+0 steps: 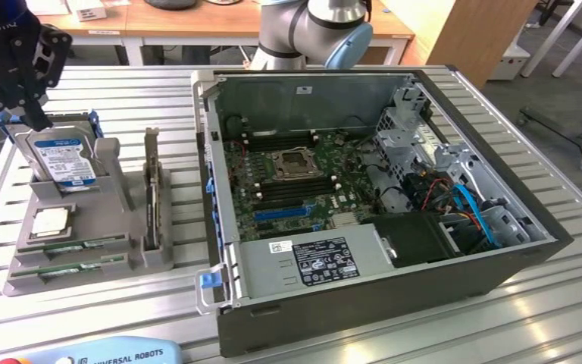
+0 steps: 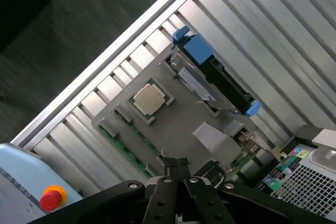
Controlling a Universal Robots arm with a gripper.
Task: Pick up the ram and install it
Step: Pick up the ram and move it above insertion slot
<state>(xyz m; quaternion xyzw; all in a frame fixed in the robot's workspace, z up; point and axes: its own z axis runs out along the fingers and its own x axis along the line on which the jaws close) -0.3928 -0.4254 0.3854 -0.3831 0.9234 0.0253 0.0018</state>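
Observation:
Two ram sticks, thin and green with white labels, lie in slots at the front of the grey parts holder (image 1: 28,284): one ram stick (image 1: 73,246) behind the other ram stick (image 1: 69,268). In the wrist view a ram stick (image 2: 122,148) shows as a green edge along the holder's side. My black gripper (image 1: 40,121) hangs above the holder's back end, over the hard drive (image 1: 64,155), and is apart from the ram. In the wrist view my gripper (image 2: 176,162) is shut with nothing between its fingers.
The holder also carries a silver processor (image 1: 48,220) and an upright dark expansion card (image 1: 151,189). The open computer case (image 1: 372,189) with its motherboard (image 1: 291,171) lies at the exterior view's right. A teach pendant with a red stop button (image 2: 50,199) sits by the table's front edge.

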